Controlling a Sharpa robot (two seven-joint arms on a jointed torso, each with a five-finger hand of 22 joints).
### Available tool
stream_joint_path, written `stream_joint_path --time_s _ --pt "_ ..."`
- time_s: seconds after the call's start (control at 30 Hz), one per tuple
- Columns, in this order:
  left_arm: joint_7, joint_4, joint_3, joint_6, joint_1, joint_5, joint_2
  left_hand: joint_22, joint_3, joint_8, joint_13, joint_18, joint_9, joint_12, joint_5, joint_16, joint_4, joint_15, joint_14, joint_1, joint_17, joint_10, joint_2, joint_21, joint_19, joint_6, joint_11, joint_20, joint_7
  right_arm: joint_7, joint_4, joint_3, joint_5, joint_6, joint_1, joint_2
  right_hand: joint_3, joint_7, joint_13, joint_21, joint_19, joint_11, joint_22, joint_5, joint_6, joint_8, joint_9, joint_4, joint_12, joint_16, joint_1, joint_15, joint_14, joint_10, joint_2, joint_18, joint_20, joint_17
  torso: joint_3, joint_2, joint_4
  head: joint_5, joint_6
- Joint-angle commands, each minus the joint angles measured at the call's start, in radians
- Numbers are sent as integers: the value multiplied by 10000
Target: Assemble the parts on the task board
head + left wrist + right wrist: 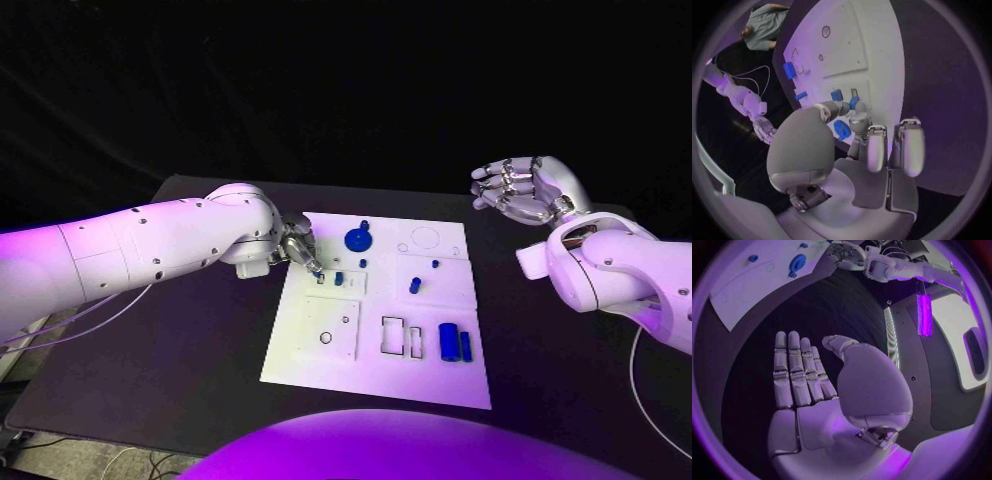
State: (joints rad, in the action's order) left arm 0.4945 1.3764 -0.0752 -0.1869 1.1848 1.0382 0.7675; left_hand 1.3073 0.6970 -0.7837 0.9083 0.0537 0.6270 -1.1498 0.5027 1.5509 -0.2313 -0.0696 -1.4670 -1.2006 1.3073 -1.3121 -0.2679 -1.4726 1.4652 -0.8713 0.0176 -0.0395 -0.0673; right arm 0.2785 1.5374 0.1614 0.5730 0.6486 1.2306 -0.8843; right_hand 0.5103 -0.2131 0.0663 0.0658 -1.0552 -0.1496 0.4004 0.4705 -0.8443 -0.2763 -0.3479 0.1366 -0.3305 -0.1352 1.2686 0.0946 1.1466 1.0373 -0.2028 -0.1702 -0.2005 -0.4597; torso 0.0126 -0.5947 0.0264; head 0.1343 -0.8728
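The white task board lies mid-table. My left hand is low over its left edge. Thumb and a fingertip close in on a small blue part standing on the board; whether they grip it is unclear. Beside it stands another small blue part. A round blue part lies near the far edge, a small one mid-board, and two blue cylinders lie to the right. My right hand hovers off the board's far right corner, fingers straight, holding nothing.
The board has several outlined slots, among them rectangular ones near the cylinders and a circle at the far right. Black table surrounds it. White cables hang off the left edge.
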Motion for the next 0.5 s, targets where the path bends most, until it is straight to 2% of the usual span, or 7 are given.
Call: stream_joint_path --time_s 0.03,0.5 --pt "-100 11 -2 -155 -9 97 -35 1394 2223 17 18 -164 10 -37 28 58 2300 -53 -951 8 2303 -86 76 -34 160 -100 5 28 56 106 -3 -1 74 -138 -7 10 -3 -57 -17 26 -12 0 -8 52 -22 40 9 -34 55 34 -55 29 29 63 75 -116 -42 15 -1 8 -1 15 2" --pt "-76 -2 -13 -271 -41 5 -79 1396 2223 23 36 -164 9 -47 37 61 2303 -54 -952 17 2309 -98 77 -36 161 -109 5 29 57 111 -8 -1 56 -130 -10 11 -9 -59 -17 26 -13 -2 -21 57 -23 42 11 -30 58 38 -67 30 30 63 72 -116 -43 19 -1 4 6 19 2"
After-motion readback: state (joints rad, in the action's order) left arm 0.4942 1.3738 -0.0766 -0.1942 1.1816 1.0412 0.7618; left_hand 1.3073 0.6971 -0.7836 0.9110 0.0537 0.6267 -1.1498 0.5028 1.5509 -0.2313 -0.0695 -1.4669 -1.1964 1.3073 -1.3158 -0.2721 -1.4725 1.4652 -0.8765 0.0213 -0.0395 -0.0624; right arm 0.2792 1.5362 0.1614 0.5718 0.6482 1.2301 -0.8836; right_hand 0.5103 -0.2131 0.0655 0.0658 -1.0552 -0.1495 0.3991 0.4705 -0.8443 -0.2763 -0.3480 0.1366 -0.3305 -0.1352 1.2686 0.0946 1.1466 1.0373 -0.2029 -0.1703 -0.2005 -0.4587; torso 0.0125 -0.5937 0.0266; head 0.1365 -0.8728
